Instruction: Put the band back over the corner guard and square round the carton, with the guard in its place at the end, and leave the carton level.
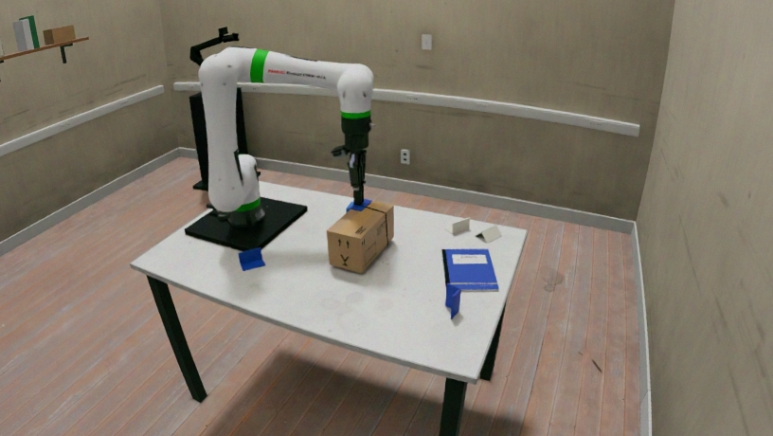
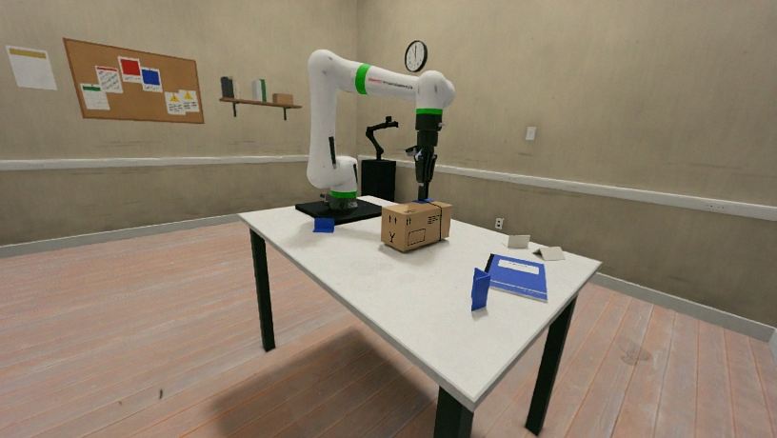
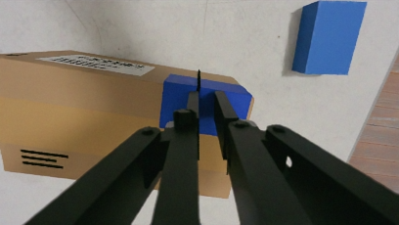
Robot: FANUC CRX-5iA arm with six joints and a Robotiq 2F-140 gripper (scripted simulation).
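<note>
The brown carton (image 1: 360,236) lies level on the white table; it also shows in the exterior view (image 2: 416,225) and the wrist view (image 3: 98,117). A blue corner guard (image 1: 358,205) sits on its far top corner (image 3: 207,103). The thin black band (image 1: 387,222) wraps the carton near that end, and a strand (image 3: 199,80) runs across the guard's top to my fingertips. My gripper (image 3: 206,106) points straight down onto the guard. Its fingers stand a narrow gap apart, with the strand next to the left finger and not pinched.
A loose blue guard (image 1: 251,259) lies by the robot's black base plate (image 1: 246,222) and another behind the carton shows in the wrist view (image 3: 329,38). Another blue guard (image 1: 452,300) stands by a blue notebook (image 1: 470,269). Two folded white cards (image 1: 475,228) lie at the far right.
</note>
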